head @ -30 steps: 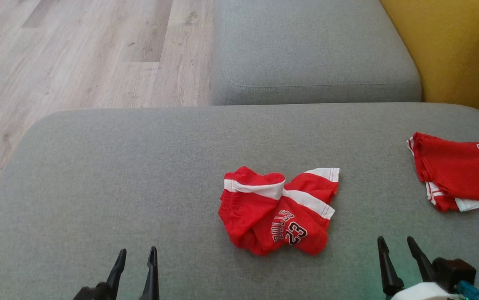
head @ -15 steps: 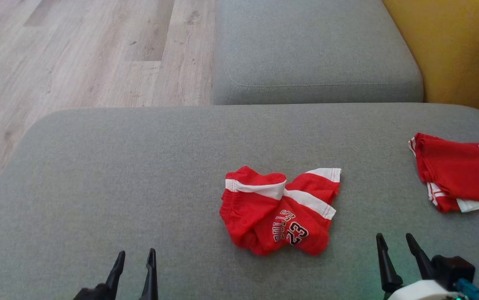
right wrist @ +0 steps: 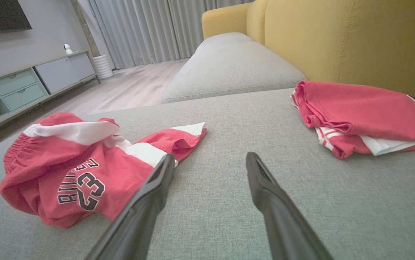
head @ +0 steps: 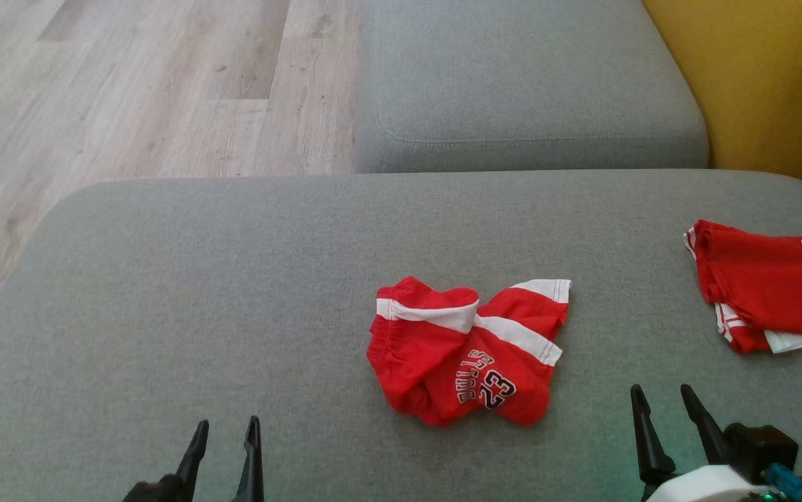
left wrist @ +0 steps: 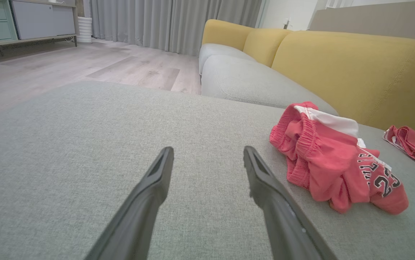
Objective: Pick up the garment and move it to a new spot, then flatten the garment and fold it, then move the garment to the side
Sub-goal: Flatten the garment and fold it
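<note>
1. Left gripper (head: 228, 424) sat at the near edge of the grey cushion (head: 199, 279), left of centre, jaws spread wide, holding nothing.
2. Right gripper (head: 660, 392) was at the near edge toward the right corner, also spread wide and empty.
3. Red garment (head: 460, 355) lay crumpled on the cushion, farther in than both grippers and nearer the right one, touching neither.
4. It had white bands across it. Dark print read "BULLS" and "23", turned sideways in the head view.
5. A folded red garment (head: 763, 286) lay at the cushion's right edge, well apart. Its dark print was cut off, unreadable.
6. Yellow backrest (head: 757, 77) stood past the far right corner.
</note>
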Controlling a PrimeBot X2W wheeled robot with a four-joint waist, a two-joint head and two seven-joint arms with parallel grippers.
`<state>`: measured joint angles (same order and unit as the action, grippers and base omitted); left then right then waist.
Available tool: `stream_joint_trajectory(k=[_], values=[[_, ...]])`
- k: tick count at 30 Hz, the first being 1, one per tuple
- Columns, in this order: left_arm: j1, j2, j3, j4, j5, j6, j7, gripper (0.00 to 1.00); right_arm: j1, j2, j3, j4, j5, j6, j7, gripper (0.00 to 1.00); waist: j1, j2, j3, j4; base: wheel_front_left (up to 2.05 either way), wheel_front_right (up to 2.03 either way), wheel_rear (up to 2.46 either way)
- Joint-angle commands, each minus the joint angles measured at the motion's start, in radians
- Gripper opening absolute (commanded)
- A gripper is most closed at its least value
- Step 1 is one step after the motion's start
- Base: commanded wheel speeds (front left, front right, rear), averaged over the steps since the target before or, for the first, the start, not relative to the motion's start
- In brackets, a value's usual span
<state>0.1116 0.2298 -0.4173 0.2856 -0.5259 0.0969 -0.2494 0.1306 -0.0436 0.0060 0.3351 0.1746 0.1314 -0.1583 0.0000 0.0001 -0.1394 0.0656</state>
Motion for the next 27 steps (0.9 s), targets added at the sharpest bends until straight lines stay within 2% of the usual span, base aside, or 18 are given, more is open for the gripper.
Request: stream_joint_trajectory(k=[1, 7, 12, 19, 27], values=[[-0.056, 0.013, 0.036, -0.028, 0.001, 0.007, -0.010, 1.00, -0.066, -0.007, 0.025, -0.037, -0.006, -0.001, -0.008, 1.00, 0.0000, -0.0001, 0.003, 0.000, 0.00, 0.00, 0.00], [-0.147, 0.001, -0.013, -0.057, 0.029, -0.012, 0.038, 1.00, -0.078, -0.007, 0.025, -0.051, -0.014, -0.001, 0.001, 1.00, 0.0000, -0.0001, 0.032, 0.002, 0.00, 0.00, 0.00], [-0.285, -0.048, -0.081, -0.047, 0.024, -0.059, 0.162, 1.00, -0.098, -0.007, 0.035, -0.065, -0.027, -0.001, 0.014, 1.00, 0.0000, -0.0001, 0.064, -0.005, 0.00, 0.00, 0.00], [-0.451, -0.122, -0.117, 0.098, -0.050, -0.100, 0.359, 1.00, -0.130, -0.007, 0.073, -0.079, -0.043, -0.001, 0.032, 1.00, 0.0000, -0.0001, 0.113, -0.049, 0.00, 0.00, 0.00], [-0.546, -0.145, -0.081, 0.234, -0.113, -0.113, 0.386, 1.00, -0.156, -0.007, 0.083, -0.094, -0.062, -0.001, 0.044, 1.00, 0.0000, -0.0001, 0.157, -0.105, 0.00, 0.00, 0.00]])
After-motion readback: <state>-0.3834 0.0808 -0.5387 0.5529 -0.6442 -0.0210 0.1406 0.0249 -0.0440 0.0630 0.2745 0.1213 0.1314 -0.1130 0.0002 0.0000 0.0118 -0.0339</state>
